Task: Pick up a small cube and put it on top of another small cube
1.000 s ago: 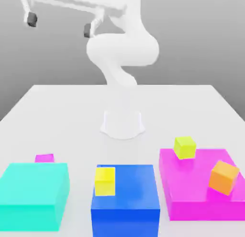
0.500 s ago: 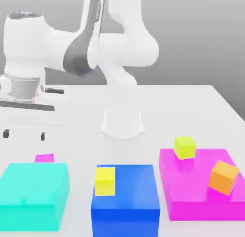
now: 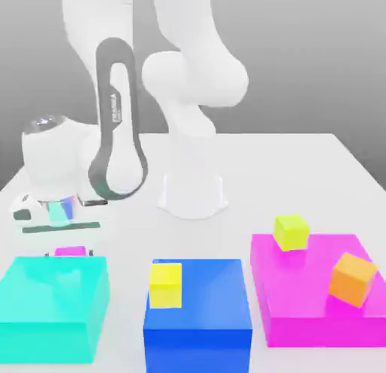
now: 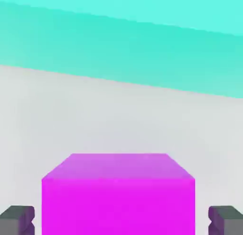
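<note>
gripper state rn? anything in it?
Gripper: fingers down on either side of the small magenta cube, behind the cyan block; cannot tell if they are clamped on it yet.

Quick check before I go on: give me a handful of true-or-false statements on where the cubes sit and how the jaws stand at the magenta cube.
1. The small magenta cube lies between the gripper jaws. True.
2. An orange cube sits on the cyan block. False: it sits on the large magenta block.
3. One yellow cube rests on the blue block. True.
4. The small magenta cube is stacked on another cube. False: it sits on the table behind the cyan block.
</note>
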Action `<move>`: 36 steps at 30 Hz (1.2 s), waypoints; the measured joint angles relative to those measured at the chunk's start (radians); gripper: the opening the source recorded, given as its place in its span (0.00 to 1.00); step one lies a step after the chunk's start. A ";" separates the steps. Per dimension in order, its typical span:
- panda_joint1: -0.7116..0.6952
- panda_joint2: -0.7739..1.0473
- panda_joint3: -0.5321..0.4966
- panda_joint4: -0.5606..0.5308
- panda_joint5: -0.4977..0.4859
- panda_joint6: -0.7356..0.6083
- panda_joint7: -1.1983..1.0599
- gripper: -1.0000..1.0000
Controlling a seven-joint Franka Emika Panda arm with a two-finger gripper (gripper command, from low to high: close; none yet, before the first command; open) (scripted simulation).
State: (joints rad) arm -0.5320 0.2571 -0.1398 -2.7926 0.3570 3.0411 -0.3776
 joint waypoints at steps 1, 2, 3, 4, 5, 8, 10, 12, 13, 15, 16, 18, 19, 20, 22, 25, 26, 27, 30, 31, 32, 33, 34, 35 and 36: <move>0.000 0.000 0.000 0.000 0.000 -0.001 0.000 0.00; 0.000 0.000 0.000 0.000 -0.001 -0.002 0.001 0.00; -0.016 0.012 0.018 0.002 0.009 0.009 -0.008 0.00; -0.006 0.001 0.006 0.000 0.000 0.000 0.000 0.00; 0.015 -0.023 -0.020 -0.005 -0.024 -0.018 0.020 0.00; 0.075 -0.120 -0.112 -0.026 -0.158 -0.091 0.121 0.00; 0.076 -0.192 -0.143 -0.041 -0.267 -0.145 0.199 0.00; 0.053 -0.242 -0.143 -0.047 -0.334 -0.189 0.266 0.00; 0.045 -0.253 -0.135 -0.041 -0.349 -0.203 0.309 0.00; 0.043 -0.269 -0.130 -0.024 -0.378 -0.228 0.405 0.00; 0.045 -0.277 -0.124 -0.015 -0.390 -0.240 0.455 0.00; 0.055 -0.291 -0.117 0.005 -0.411 -0.265 0.553 0.00; 0.054 -0.298 -0.114 0.014 -0.420 -0.277 0.602 0.00; 0.054 -0.305 -0.111 0.024 -0.428 -0.289 0.650 0.00; 0.054 -0.319 -0.102 0.044 -0.442 -0.313 0.744 0.00; 0.076 -0.338 -0.073 0.072 -0.445 -0.356 0.879 0.00; 0.088 -0.344 -0.060 0.081 -0.443 -0.372 0.924 0.00; 0.100 -0.350 -0.045 0.089 -0.439 -0.389 0.967 0.00; 0.134 -0.366 0.001 0.115 -0.425 -0.439 1.097 0.00; 0.146 -0.372 0.017 0.123 -0.419 -0.456 1.139 0.00; 0.157 -0.377 0.034 0.132 -0.413 -0.473 1.182 0.00; 0.168 -0.383 0.051 0.140 -0.407 -0.490 1.224 0.00; 0.177 -0.388 0.071 0.149 -0.399 -0.506 1.265 0.00; 0.188 -0.394 0.088 0.157 -0.393 -0.523 1.307 0.00; 0.200 -0.399 0.106 0.166 -0.386 -0.540 1.349 0.00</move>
State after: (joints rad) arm -0.3321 -0.1422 -0.0340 -2.6269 -0.0289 2.5008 0.9714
